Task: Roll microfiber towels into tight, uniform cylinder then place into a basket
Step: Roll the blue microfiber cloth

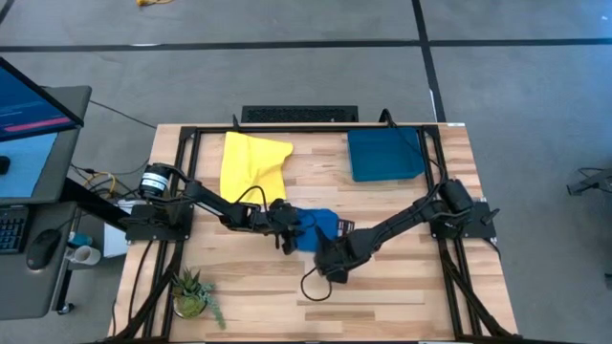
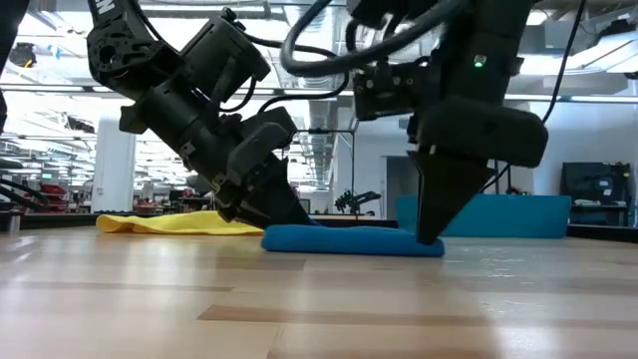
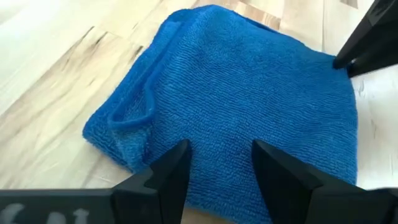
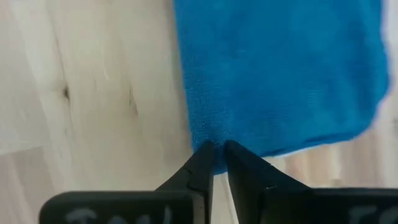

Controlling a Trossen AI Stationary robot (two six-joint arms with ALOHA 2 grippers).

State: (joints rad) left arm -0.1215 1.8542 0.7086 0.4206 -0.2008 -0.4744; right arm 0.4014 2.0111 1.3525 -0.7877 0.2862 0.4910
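Observation:
The blue towel [image 1: 318, 227] lies folded and flat on the wooden table's middle; it also shows in the low view [image 2: 349, 240]. My right gripper [image 4: 216, 155] points down at the towel's near edge and is shut on it. My left gripper [image 3: 219, 155] is open, slanting down from the table's left, with its fingertips at the towel's left edge. The yellow towel [image 1: 251, 164] lies crumpled at the far left. The dark teal basket [image 1: 385, 155] stands at the far right, with nothing in it. My right gripper pinches the blue towel's near edge [image 4: 205, 138] between its two fingers, which come from above and point down. The towel lies flat on the table [image 2: 299, 299]. One layer or several, I cannot tell. My left gripper's open fingertips [image 3: 177, 163] stand over the towel's edge; I cannot tell whether they touch it.
A small potted plant [image 1: 194, 291] stands at the near left corner. Black frame rails [image 1: 186, 172] run along both sides of the table. Bare wood lies toward the near edge [image 1: 382, 296]. A monitor and keyboard stand off the table at the left.

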